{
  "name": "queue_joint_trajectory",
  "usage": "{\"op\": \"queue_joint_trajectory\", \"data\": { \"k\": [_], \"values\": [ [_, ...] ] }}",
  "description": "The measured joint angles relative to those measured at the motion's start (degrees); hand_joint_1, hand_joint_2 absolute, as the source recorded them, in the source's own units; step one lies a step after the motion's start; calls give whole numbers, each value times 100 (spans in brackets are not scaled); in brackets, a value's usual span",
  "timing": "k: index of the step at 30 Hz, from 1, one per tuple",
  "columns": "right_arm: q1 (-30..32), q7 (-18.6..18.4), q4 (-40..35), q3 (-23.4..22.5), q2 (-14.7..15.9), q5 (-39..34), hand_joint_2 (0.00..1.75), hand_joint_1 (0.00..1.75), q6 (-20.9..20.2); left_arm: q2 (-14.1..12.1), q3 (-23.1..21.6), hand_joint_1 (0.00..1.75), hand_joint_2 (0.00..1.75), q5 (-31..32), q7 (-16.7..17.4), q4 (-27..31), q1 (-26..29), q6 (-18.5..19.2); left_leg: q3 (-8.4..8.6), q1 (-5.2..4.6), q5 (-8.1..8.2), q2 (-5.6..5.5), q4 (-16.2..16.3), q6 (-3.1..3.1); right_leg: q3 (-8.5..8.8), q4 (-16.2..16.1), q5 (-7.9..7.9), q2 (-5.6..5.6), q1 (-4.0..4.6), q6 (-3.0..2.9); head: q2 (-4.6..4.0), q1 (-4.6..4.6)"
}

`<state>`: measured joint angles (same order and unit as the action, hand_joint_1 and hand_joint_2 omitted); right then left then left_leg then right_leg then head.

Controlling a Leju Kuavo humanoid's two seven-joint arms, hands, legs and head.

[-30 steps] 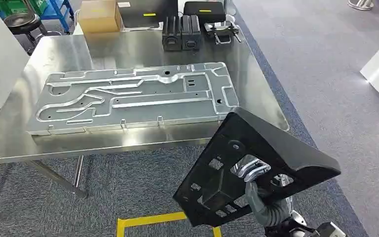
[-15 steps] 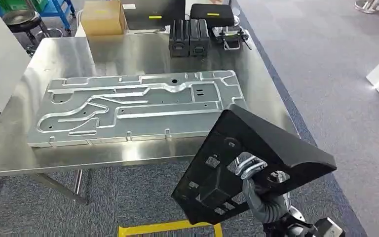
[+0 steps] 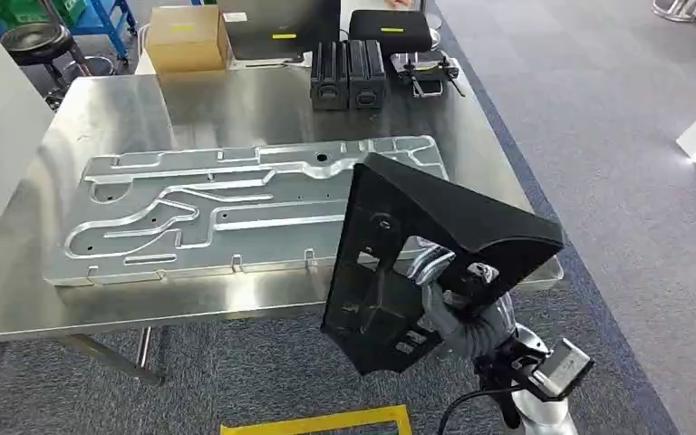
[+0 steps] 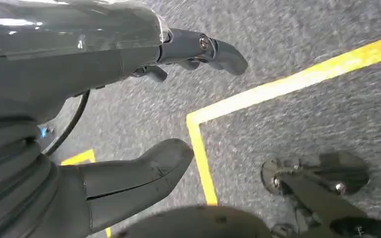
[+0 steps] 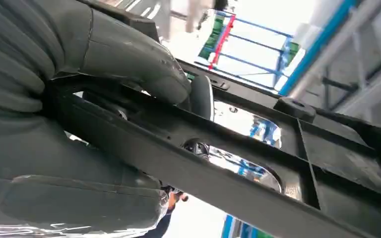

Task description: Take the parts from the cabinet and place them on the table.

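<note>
Right hand [image 3: 453,304] has its fingers hooked through the cut-outs of a black triangular plastic part [image 3: 435,240] and grips it from beneath, holding it tilted up on edge over the near right corner of the steel worktop [image 3: 236,100]. From the right wrist view the thick grey thumb [image 5: 144,64] presses on one of the part's black ribs [image 5: 203,173]. The part's far tip overlaps the right end of a long stamped metal panel [image 3: 217,204] that lies flat across the middle of the worktop, though I cannot tell whether they touch.

Left hand [image 4: 129,124] hangs low over grey carpet [image 4: 297,29] marked with yellow tape [image 4: 278,87], thumb and fingers apart, holding nothing.

At the far edge of the worktop stand two black ribbed boxes [image 3: 349,72] side by side, with a metal clamp [image 3: 426,72] just right of them. A cardboard box [image 3: 184,38] sits further left, beyond the worktop's far edge.
</note>
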<state>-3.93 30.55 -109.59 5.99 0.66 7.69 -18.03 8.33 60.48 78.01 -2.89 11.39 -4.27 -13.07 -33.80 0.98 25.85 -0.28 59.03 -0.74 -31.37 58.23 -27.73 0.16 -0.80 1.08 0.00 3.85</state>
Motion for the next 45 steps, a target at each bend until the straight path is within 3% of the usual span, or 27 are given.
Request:
{"op": "queue_joint_trajectory", "data": {
  "k": [2,4,7,8,10,12,13,16,17,18,19,22,23,24,25,27,29,30,34,35,37,38,39,40,41,43,45],
  "values": [
    [-1028,-476,435,174,244,78,175,175,183,-13,-11,0,175,50,-226,0,-8,-33,-20,-31,-23,46,-18,90,-33,-31,36,55,-36,84,0,2],
    [-2466,-986,1125,337,433,287,175,175,402,-13,-57,0,175,118,-402,0,-64,-114,-15,-7,-67,72,-55,170,-180,240,-121,-17,-54,121,0,0],
    [-4516,-1556,2552,807,498,1296,175,175,1017,-11,-105,0,175,171,-516,0,-104,-195,-30,-44,-68,74,-51,220,-897,1634,-675,-18,-48,139,0,0],
    [-5107,-1741,3100,1098,496,2052,175,175,1314,-11,-116,0,175,188,-544,0,-102,-195,-29,-55,-68,68,-48,220,-1058,1901,-692,-19,-48,132,0,0],
    [-6164,-1962,4139,1776,483,3416,175,175,1696,-11,-177,0,175,258,-561,0,-103,-148,-9,-61,-65,23,-45,219,-972,1561,-282,-17,-40,87,0,0],
    [-6756,-2015,5090,2366,419,4244,175,175,1987,-9,-234,0,175,304,-553,0,-128,-70,56,-59,-34,-51,-47,198,-526,509,366,-12,-4,-2,0,0],
    [-6904,-2025,5577,2667,349,4589,175,175,2197,9,-260,0,175,313,-542,-4,-126,-39,67,-45,-28,-79,-69,183,-403,279,353,-2,24,-45,0,2],
    [-6995,-2069,6736,3476,66,5327,175,175,2642,18,-302,0,175,326,-507,-4,-148,-5,30,-24,-59,-124,-103,82,-334,50,300,-18,100,-116,0,0],
    [-6975,-2098,6995,3675,-47,5509,175,175,2715,20,-310,0,175,317,-489,-4,-151,-4,33,-23,-69,-122,-122,46,-311,-29,278,-15,97,-146,0,0],
    [-6931,-2166,7209,3841,-150,5655,175,175,2765,15,-317,0,175,304,-480,-2,-157,-7,17,-44,-30,-105,-130,9,-249,-120,313,-22,0,-168,0,2],
    [-6871,-2244,7443,4007,-265,5764,175,175,2835,13,-324,0,175,288,-478,-2,-157,-9,-6,-37,32,-56,-19,-16,-207,-180,322,-9,15,-190,0,2],
    [-6631,-2410,7982,4439,-611,5945,175,175,2940,0,-323,0,175,232,-496,-2,-157,-24,-680,-20,524,-44,1273,-64,-158,-178,281,3,22,-236,0,2],
    [-6536,-2445,8094,4535,-687,5987,175,175,2944,-2,-323,0,175,229,-511,-2,-148,-33,-891,-19,572,-41,1591,-79,-146,-171,263,10,23,-233,0,2],
    [-6452,-2460,8194,4594,-744,6002,175,175,2939,-2,-323,0,175,227,-524,-2,-139,-33,-988,-17,479,-37,1641,-90,-130,-158,237,13,22,-225,0,2],
    [-6381,-2465,8299,4631,-792,6013,175,175,2935,-9,-323,0,175,232,-531,-2,-129,-33,-938,-12,253,-27,1407,-97,-105,-137,202,13,18,-211,0,2],
    [-6321,-2478,8440,4675,-850,6008,175,175,2937,-22,-332,0,175,243,-535,-2,-112,-33,-533,21,-388,-6,383,-107,-55,-54,98,10,6,-169,0,2],
    [-6326,-2480,8544,4697,-870,6004,175,175,2935,-22,-334,0,175,249,-535,-7,-99,-24,-357,-9,-355,-13,26,-81,-116,47,29,16,58,-101,0,2],
    [-6319,-2478,8576,4701,-873,5993,175,175,2933,-22,-337,0,175,251,-533,-7,-112,-15,-376,0,-323,-14,57,-13,-142,40,34,23,54,-85,0,4],
    [-6284,-2471,8679,4703,-868,5934,175,175,2922,-39,-343,0,175,288,-537,-7,-77,-9,-357,16,-306,-17,2,117,-160,143,-82,8,21,24,0,-2],
    [-6292,-2474,8701,4703,-868,5925,0,0,2922,-44,-343,0,175,291,-537,-4,-87,-9,-355,15,-297,-15,2,152,-305,411,-231,6,23,47,0,0],
    [-6286,-2471,8747,4705,-868,5928,0,0,2918,-44,-345,0,175,293,-539,-7,-93,-7,-355,3,-286,-10,2,173,-825,1364,-627,6,15,81,0,0],
    [-6269,-2471,8775,4703,-866,5921,0,0,2907,-44,-348,0,175,310,-550,-7,-93,-7,-353,-2,-280,-9,3,181,-1062,1753,-713,6,14,87,0,0],
    [-6252,-2471,8803,4703,-864,5914,0,0,2881,-46,-356,0,175,345,-564,-5,-86,-9,-344,-5,-276,-10,3,187,-1172,1869,-652,5,12,79,0,0],
    [-6237,-2460,8821,4705,-859,5910,0,0,2858,-50,-372,0,175,359,-568,-7,-84,-24,-332,-10,-271,-17,3,193,-1137,1708,-472,6,14,58,0,0],
    [-6237,-2458,8834,4703,-855,5908,0,0,2837,-55,-389,0,0,358,-576,-4,-85,-68,-317,-26,-268,-24,3,193,-991,1332,-212,6,19,21,0,0],
    [-6251,-2456,8849,4703,-844,5899,0,0,2828,-50,-389,0,0,278,-588,-7,-85,-96,-280,-36,-255,-34,1,182,-500,240,329,1,84,-129,0,0],
    [-6256,-2454,8854,4703,-844,5890,0,0,2797,-37,-389,0,0,269,-465,-11,-100,-57,-286,-53,-243,-29,3,123,-436,57,301,-32,123,-147,0,0]
  ]
}}
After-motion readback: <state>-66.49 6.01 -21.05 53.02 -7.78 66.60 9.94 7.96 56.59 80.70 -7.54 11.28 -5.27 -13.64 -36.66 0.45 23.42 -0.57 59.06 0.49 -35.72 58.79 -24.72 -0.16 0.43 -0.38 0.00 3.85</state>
